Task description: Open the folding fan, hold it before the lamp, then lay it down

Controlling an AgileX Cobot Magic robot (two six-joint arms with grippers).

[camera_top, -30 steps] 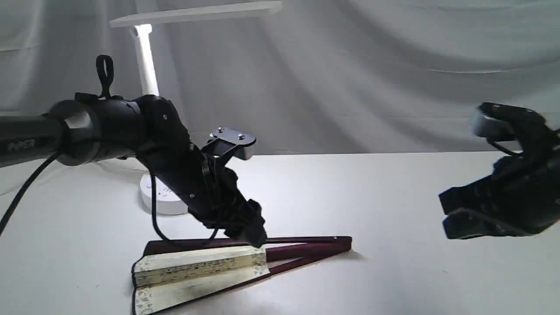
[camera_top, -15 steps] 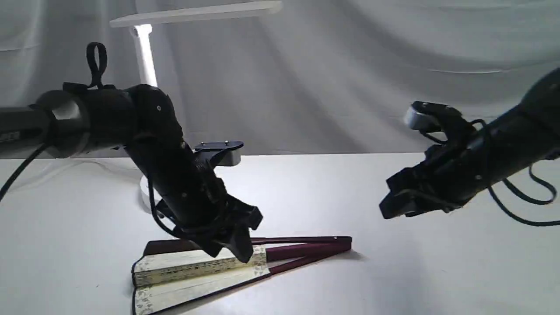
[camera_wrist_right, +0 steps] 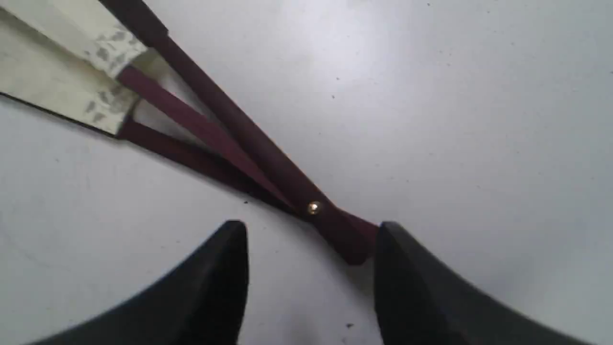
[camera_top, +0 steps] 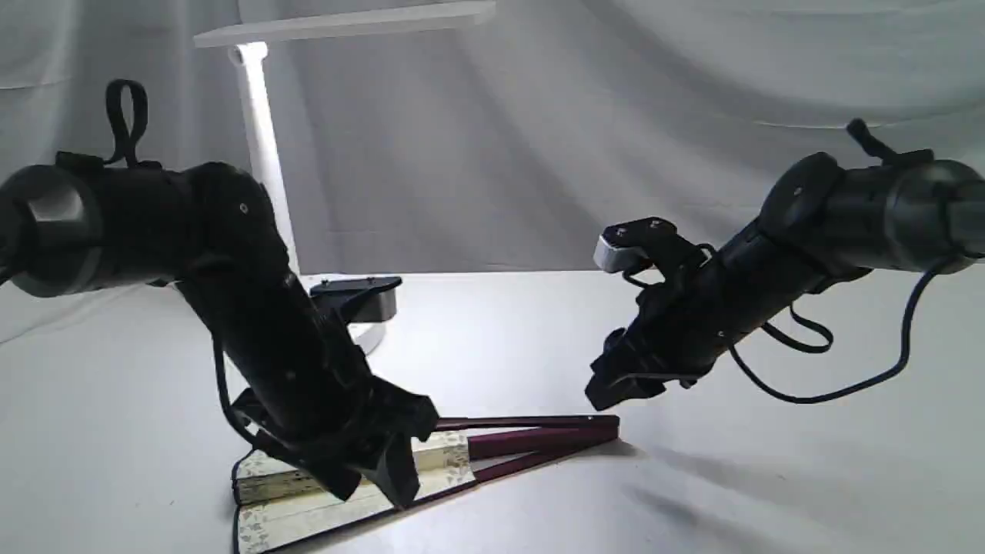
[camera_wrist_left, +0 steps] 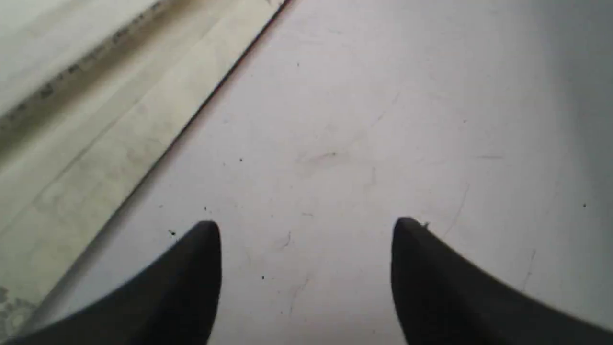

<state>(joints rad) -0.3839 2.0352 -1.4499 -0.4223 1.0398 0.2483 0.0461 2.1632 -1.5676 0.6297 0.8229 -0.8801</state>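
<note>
Exterior view, count: one folding fan (camera_top: 531, 442), one lamp (camera_top: 258, 131), two arms, each with one tool.
Exterior view, fan: flat on the desk (camera_top: 769, 477), only partly spread. Its cream leaf end lies under and behind the left tool (camera_top: 373, 486), and its maroon pivot end lies just below and ahead of the right tool (camera_top: 604, 394).
Exterior view, lamp: stands behind the left arm (camera_top: 231, 269), well back from the left tool, with its light bar high above.
Exterior view, arm pose: the left arm slopes steeply down with the tool tips well above the desk, just in front of the leaf. The right arm (camera_top: 808, 231) slopes down from the far side with its tool above the desk, clear of the fan.
Left wrist view, tool: the left tool (camera_wrist_left: 306, 226) is spread wide with only bare desk (camera_wrist_left: 383, 120) between the fingers.
Left wrist view, fan: the leaf (camera_wrist_left: 72, 120) lies off to one side of the tool, blurred. I cannot tell whether it touches.
Right wrist view, tool: the right tool (camera_wrist_right: 312, 225) is spread and pinches nothing.
Right wrist view, fan: the folding fan (camera_wrist_right: 215, 134) has its pivot end, with a brass rivet (camera_wrist_right: 313, 207), in line with the gap between the fingers, and its ribs splay away from the tool.
</note>
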